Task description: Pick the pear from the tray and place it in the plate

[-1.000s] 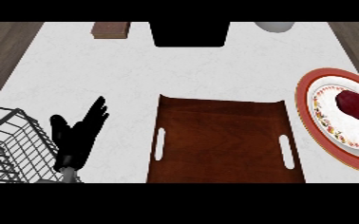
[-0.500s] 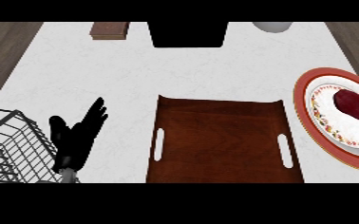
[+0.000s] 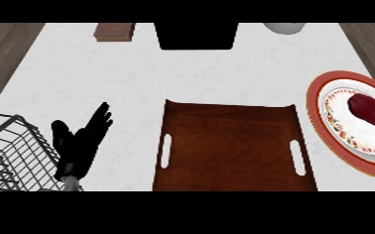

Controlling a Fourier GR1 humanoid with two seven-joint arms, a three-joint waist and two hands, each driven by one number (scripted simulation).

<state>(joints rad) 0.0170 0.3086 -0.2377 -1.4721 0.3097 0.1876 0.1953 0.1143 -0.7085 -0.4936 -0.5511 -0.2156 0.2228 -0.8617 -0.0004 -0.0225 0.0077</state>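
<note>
Pear (image 3: 362, 104), dark red and lumpy, lying on the white centre of a round plate (image 3: 327, 129) with a red-orange rim and a patterned inner band; plate well to the right of the tray and cut off by the view's right edge. Tray (image 3: 230, 148) itself: dark brown wood, rectangular, raised back wall, two pale slot handles on its left and right sides, flat on the white marbled bench (image 3: 190, 74) at lower centre, nothing on it.

Left hand (image 3: 79, 139), black, just left of the tray and apart from it, fingers straight and pointing up and slightly toward the tray, thumb spread to the far side, grasping nothing; a bit of grey forearm showing beneath it at the lower edge. Right hand nowhere in sight.

Grey wire basket (image 3: 21, 151) further left of the tray, beyond the left hand, partly cut off by the view's left edge. Black box-like block (image 3: 196, 35) behind the tray, at the bench's far edge. Small brown rectangular block (image 3: 115, 31) behind and to the left of the tray, beside the black one. Pale grey rounded thing (image 3: 284, 28) behind and to the right of the tray, only its lower part visible. Dark wood floor strips showing past the bench's left and right edges.
</note>
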